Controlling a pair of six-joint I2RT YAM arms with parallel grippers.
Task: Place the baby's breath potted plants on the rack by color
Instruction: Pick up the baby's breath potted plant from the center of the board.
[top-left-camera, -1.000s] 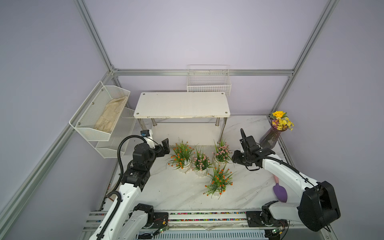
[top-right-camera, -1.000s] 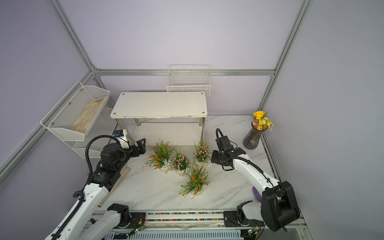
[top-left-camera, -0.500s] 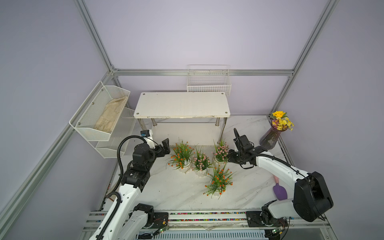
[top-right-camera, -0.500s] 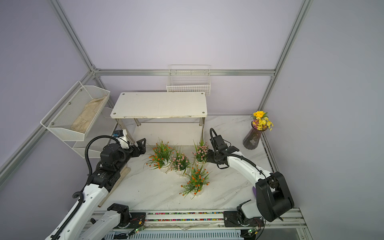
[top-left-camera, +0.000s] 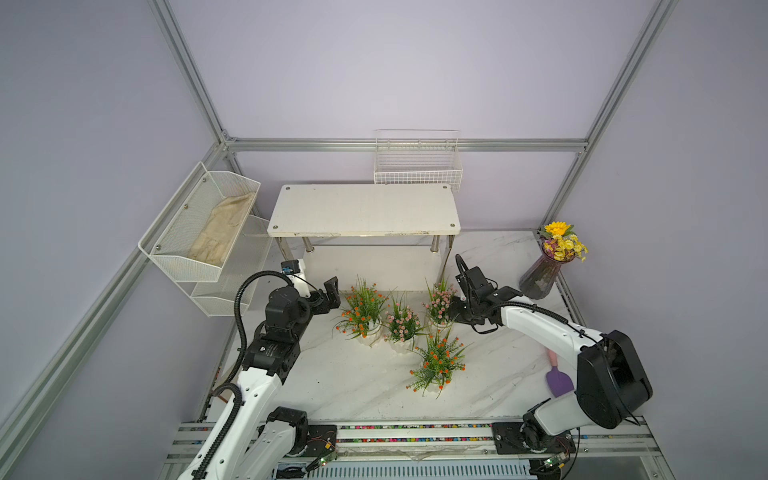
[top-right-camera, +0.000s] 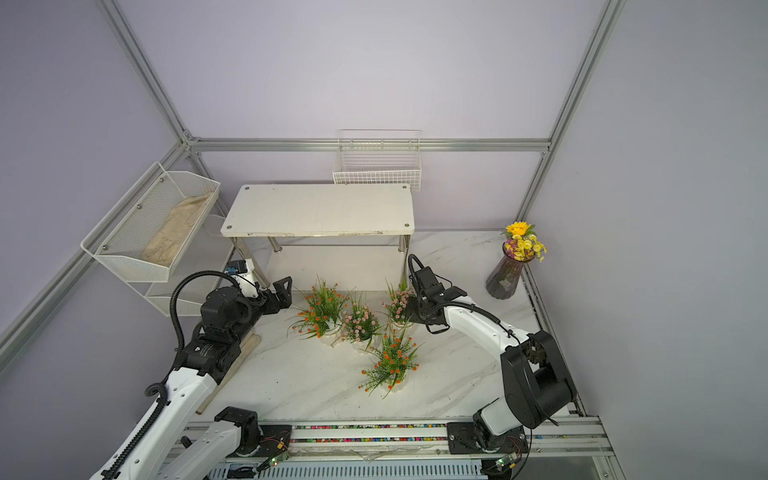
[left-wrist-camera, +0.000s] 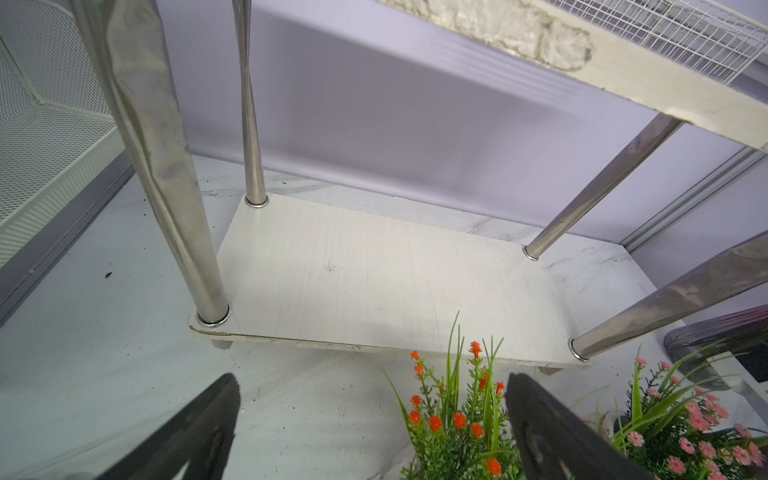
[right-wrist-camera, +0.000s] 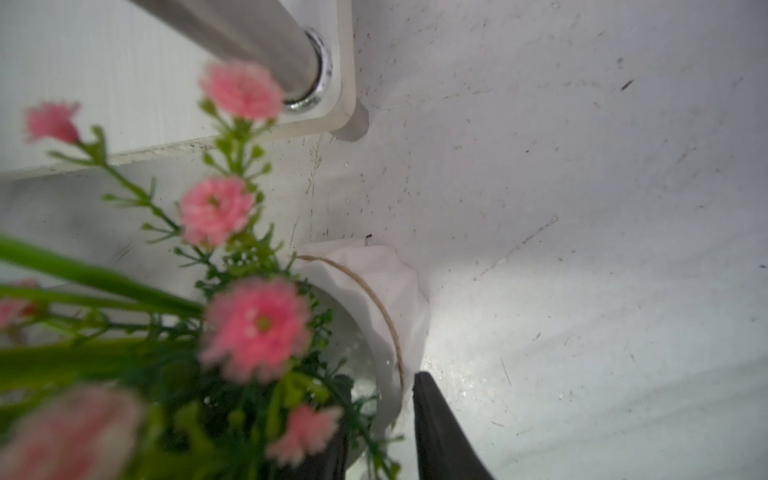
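Right end effector is straddling the rim of the pink-blossomed plant in a white ribbed ceramic pot, which is sitting on the tabletop at five o'clock of the white chrome-legged two-tier rack; whether it is clamping, I cannot tell. Left end effector is gaping, empty. A rim-only hold is risking tipping the pot.

A dark purple vase of yellow flowers stands on the marble surface. In a top view, a wire basket hangs left of the vase. Farther left, mesh baskets hold a cloth. A purple spatula lies nearer than the vase.
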